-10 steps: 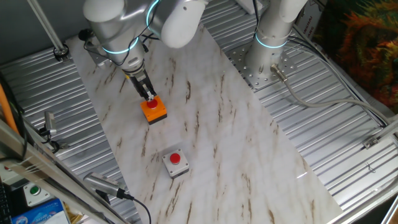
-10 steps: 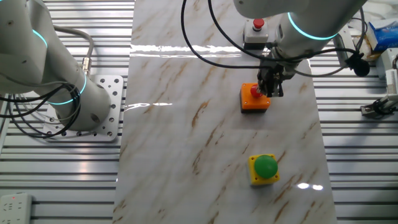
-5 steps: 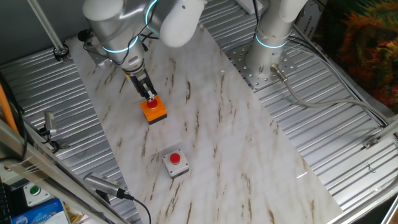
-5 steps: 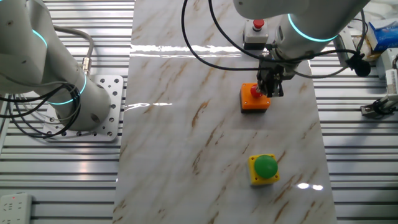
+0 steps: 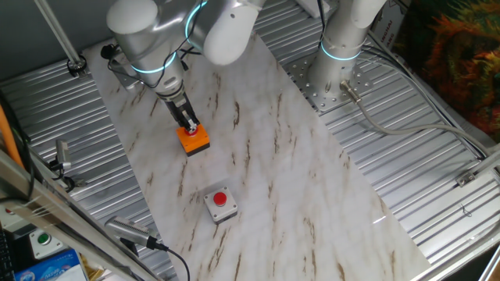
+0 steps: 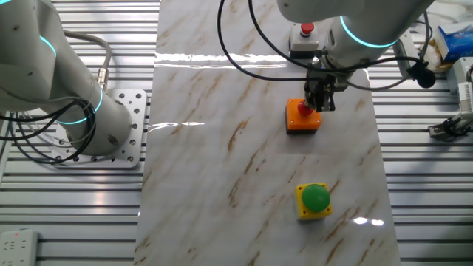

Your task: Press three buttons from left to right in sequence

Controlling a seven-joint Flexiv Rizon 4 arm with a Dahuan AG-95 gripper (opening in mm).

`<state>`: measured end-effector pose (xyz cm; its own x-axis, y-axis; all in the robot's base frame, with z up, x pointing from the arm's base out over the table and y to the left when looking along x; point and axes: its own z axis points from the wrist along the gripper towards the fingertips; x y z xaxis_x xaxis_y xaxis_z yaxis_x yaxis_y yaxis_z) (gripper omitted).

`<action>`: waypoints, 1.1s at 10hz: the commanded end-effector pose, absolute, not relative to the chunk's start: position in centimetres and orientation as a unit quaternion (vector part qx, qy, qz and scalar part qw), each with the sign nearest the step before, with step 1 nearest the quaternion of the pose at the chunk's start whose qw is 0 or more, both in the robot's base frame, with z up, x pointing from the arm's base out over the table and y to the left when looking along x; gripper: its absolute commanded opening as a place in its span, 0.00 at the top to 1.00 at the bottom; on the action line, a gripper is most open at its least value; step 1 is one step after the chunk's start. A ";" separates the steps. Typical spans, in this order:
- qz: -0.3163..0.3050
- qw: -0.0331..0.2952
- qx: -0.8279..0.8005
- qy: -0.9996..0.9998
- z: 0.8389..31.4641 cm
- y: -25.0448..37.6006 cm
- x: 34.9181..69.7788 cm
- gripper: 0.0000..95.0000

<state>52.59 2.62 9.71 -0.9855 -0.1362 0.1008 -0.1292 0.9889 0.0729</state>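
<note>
Marble table (image 5: 312, 195) | gripper (image 6: 319, 109) on orange box (image 6: 303, 118) — finger gap unclear | yellow box (image 6: 314, 201) seen from one side only

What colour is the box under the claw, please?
Orange, with a red button on top; the orange box under the claw shows best in the other fixed view.

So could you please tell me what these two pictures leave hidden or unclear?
- One fixed view: the yellow box is hidden behind the arm.
- Both views: the tool covers much of the red button on the orange box; contact and finger gap are unclear.
- Other fixed view: the arm partly covers the grey box.
</note>
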 end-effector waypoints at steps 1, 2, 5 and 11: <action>-0.033 0.053 0.067 -0.996 9.5 2.4 52.5 1.00; -0.033 0.053 0.068 -0.996 9.4 2.3 52.4 1.00; -0.029 0.053 0.068 -0.996 9.5 2.2 52.2 1.00; -0.029 0.054 0.070 -0.996 9.5 2.3 52.2 1.00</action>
<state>52.21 2.25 9.51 -0.9845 -0.1427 0.1023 -0.1364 0.9885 0.0657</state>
